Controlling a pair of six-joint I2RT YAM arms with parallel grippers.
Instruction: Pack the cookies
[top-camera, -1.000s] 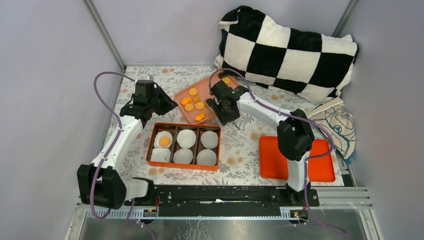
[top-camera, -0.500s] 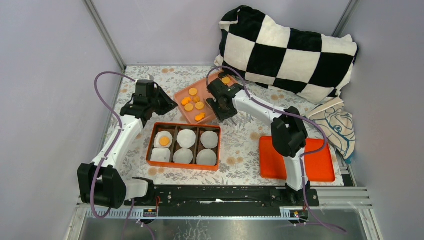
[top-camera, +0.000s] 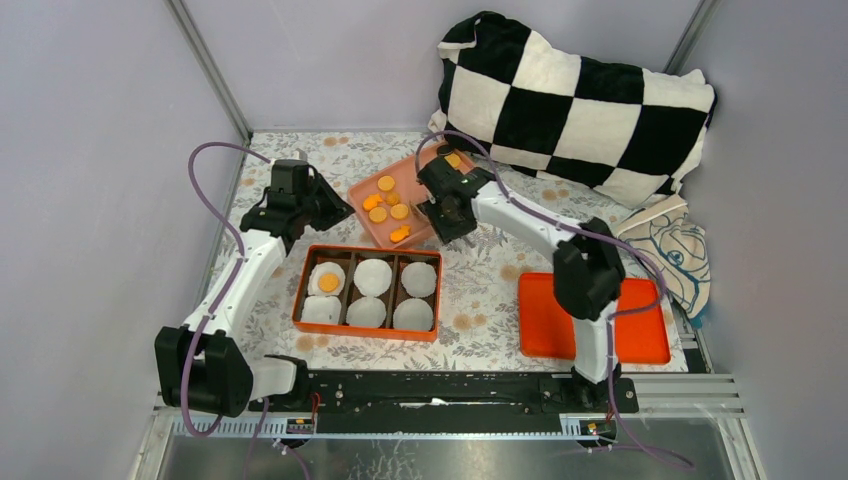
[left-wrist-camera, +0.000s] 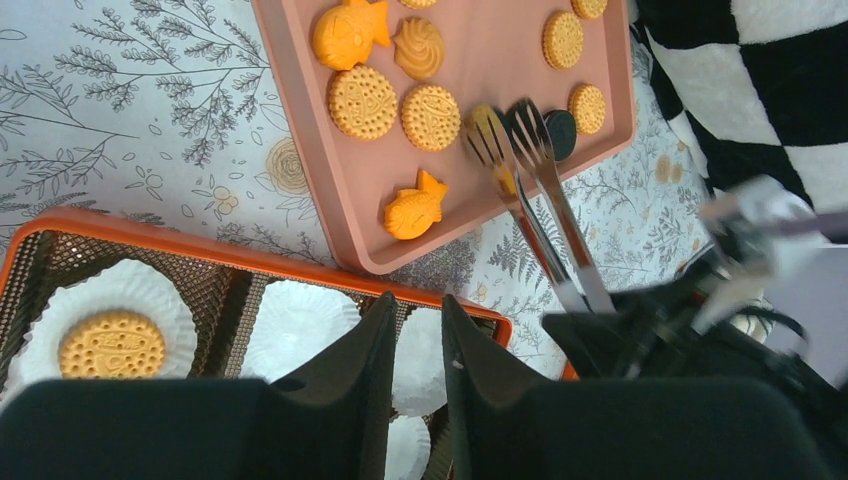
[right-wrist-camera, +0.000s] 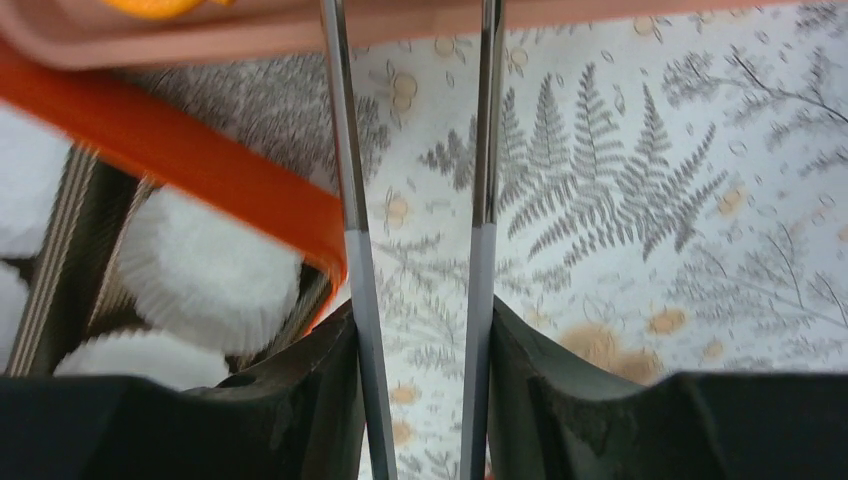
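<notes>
Several orange cookies (top-camera: 390, 205) lie on a pink tray (top-camera: 418, 172); the left wrist view shows round ones (left-wrist-camera: 362, 101), a fish-shaped one (left-wrist-camera: 415, 208) and a black one (left-wrist-camera: 562, 130). One round cookie (left-wrist-camera: 111, 343) sits in a white liner in the orange box (top-camera: 300, 290). My right gripper (top-camera: 447, 215) is shut on metal tongs (left-wrist-camera: 530, 190), whose arms are spread, tips over the tray beside the black cookie. In the right wrist view (right-wrist-camera: 420, 320) the tong arms (right-wrist-camera: 345, 150) run between my fingers. My left gripper (left-wrist-camera: 418, 305) is slightly open and empty, above the box's far edge.
The box holds several white paper liners (top-camera: 373, 277). A flat orange lid (top-camera: 640, 320) lies at the right by the right arm's base. A checkered pillow (top-camera: 575, 100) and a cloth bag (top-camera: 675, 250) fill the back right.
My right gripper with the tongs has shifted slightly at the tray's near right corner. The left arm has not moved.
</notes>
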